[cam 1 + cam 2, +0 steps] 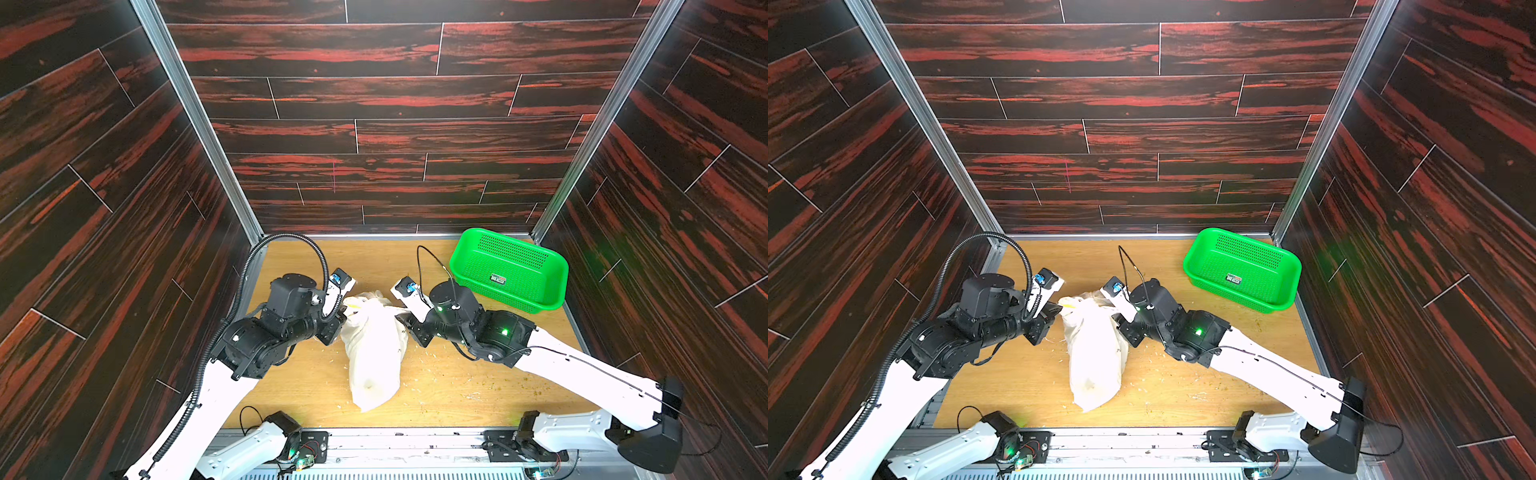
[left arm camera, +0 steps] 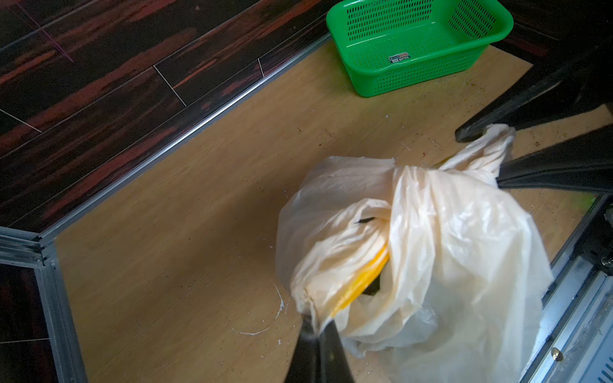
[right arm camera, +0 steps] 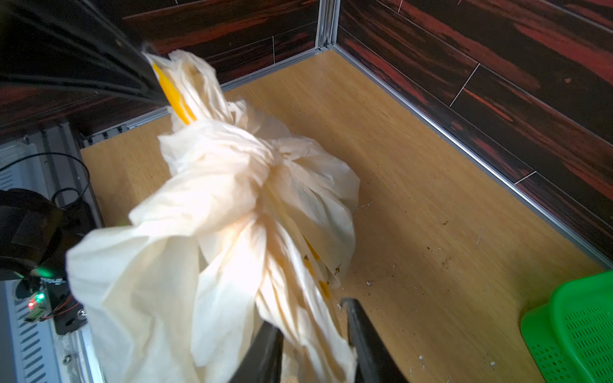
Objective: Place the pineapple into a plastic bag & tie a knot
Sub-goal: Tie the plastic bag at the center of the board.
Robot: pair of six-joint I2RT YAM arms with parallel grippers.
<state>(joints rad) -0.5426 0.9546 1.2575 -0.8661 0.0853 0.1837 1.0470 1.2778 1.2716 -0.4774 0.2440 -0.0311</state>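
The white plastic bag [image 1: 374,357] [image 1: 1096,361] lies bulging in the middle of the wooden table, its neck pointing to the back. The pineapple is hidden inside it. My left gripper [image 2: 315,326] is shut on one handle of the bag, pinching plastic with a yellow print. My right gripper [image 3: 311,315] is open, and the other handle strip runs loosely between its spread fingers. Between the two grippers the handles cross in a loose, bulky knot [image 3: 245,159]. In both top views the grippers flank the bag's neck, left [image 1: 343,309] and right [image 1: 401,318].
A green perforated basket [image 1: 509,268] [image 1: 1241,268] stands empty at the back right corner. Crumbs and small scraps litter the table [image 1: 457,386] around the bag. Dark wood-pattern walls with metal rails close in the back and both sides.
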